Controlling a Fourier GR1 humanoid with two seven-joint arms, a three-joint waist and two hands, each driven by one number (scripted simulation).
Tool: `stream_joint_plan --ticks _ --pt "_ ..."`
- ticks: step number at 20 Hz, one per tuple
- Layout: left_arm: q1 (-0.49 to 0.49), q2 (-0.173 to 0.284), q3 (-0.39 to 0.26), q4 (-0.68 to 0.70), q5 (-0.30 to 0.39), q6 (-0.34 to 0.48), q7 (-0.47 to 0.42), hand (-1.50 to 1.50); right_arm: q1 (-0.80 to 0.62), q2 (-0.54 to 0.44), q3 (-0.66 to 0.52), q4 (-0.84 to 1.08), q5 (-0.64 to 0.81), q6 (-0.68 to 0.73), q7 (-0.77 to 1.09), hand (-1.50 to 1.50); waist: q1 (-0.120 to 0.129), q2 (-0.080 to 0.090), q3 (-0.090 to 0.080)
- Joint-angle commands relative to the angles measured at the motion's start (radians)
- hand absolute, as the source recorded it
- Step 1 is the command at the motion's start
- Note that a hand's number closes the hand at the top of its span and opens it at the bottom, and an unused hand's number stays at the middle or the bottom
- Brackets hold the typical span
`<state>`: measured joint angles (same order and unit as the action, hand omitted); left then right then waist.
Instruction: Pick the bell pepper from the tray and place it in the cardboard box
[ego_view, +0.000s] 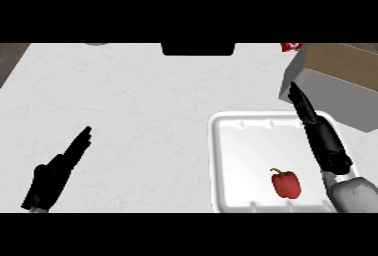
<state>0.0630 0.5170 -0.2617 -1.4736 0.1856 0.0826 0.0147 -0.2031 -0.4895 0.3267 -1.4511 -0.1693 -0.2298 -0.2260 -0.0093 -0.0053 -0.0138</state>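
Two black hands reach into a steep downward look at a pale, faintly marbled counter (148, 100). The left hand (55, 172) lies at the lower left, well apart from everything else. Its fingers are straight and held together, pointing up and a little to the right, so the hand forms one narrow diagonal shape and holds nothing.

On the other side, the right hand (319, 132) comes up from a grey forearm (354, 195) at the lower right corner. It is seen nearly edge-on — a long, slim, dark shape leaning up and slightly left along the right side of the tray. Its fingers are stretched out straight, nothing between them, and their tips show against the near corner of the cardboard box.

A white tray (225, 165) with a raised rim and rounded corners sits at the lower right of the counter. The bell pepper (286, 184) lies inside it, in the lower right part, close to the bottom rim and just left of the right wrist, not touched by either hand. It is red, with a short curved stem. Its long axis runs roughly up and down in the view, stem end toward the top and bending left, rounded end toward the bottom edge.

Beyond the tray, the cardboard box (332, 85) fills the upper right corner — grey outer wall, brown inside. A small red-and-white object (291, 46) shows beside its top edge; what it is cannot be told.
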Motion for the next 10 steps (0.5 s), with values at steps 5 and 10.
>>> stream_joint_plan --ticks 5,10 --pt "-0.149 0.038 0.062 -0.111 -0.050 0.016 -0.081 0.00 0.027 -0.200 -0.237 -0.299 -0.187 0.180 -0.136 -1.50 -0.083 -0.026 0.017" --pt "-0.215 0.007 0.037 -0.109 -0.056 -0.030 -0.107 0.00 0.254 -0.389 -0.423 -0.232 -0.163 0.296 -0.316 -1.50 -0.044 -0.001 0.015"
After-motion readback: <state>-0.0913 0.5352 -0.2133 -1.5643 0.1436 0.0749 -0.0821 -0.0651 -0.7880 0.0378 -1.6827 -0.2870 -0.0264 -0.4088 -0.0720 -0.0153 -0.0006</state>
